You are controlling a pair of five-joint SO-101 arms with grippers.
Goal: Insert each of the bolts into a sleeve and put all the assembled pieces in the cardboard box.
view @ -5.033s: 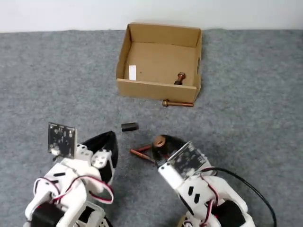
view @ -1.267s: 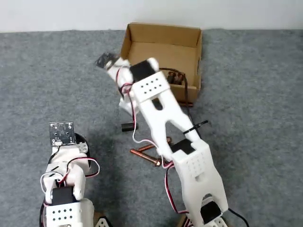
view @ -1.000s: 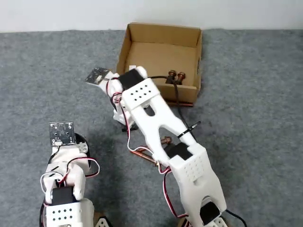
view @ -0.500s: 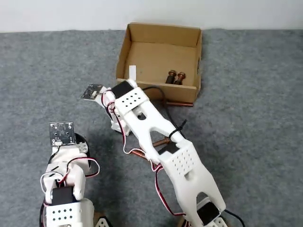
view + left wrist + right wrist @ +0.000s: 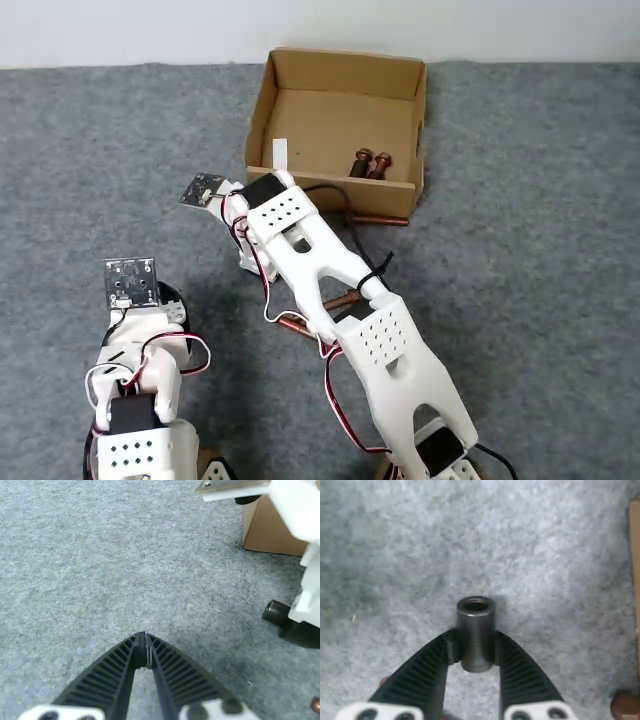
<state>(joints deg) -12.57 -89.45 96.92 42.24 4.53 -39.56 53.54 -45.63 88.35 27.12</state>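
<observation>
Nearest to us, on the left, the left hand (image 5: pixel 145 652) is clenched with nothing in it. Its two black ribbed fingers (image 5: pixel 112 672) meet at the tips, just above the grey carpeted worktop (image 5: pixel 540 280).

To its right, two loose copper-coloured bolts (image 5: pixel 298 324) (image 5: pixel 344 298) lie on the worktop, partly under the long white right arm (image 5: pixel 330 270), which slants from near right towards far left.

Beyond them, the right hand (image 5: pixel 475 649) grips the short black cylindrical metal sleeve (image 5: pixel 476 622). One ribbed finger presses on each side of the sleeve, and its open end sticks out past the fingertips. We cannot tell whether the sleeve rests on the worktop or hangs just above it. The hand and sleeve are in front of the near left corner of the brown cardboard box (image 5: pixel 330 188), near it but not touching.

A third copper-coloured bolt (image 5: pixel 385 220) lies along the foot of the box's front wall, towards its right end.

Inside the box, two assembled pieces (image 5: pixel 361 162) (image 5: pixel 381 164) sit side by side against the front wall, in the right-hand part.

Bare grey worktop stretches left of the box and the right arm, and more widely right of both. The worktop's far edge meets a white wall (image 5: pixel 120 30) just behind the box.
</observation>
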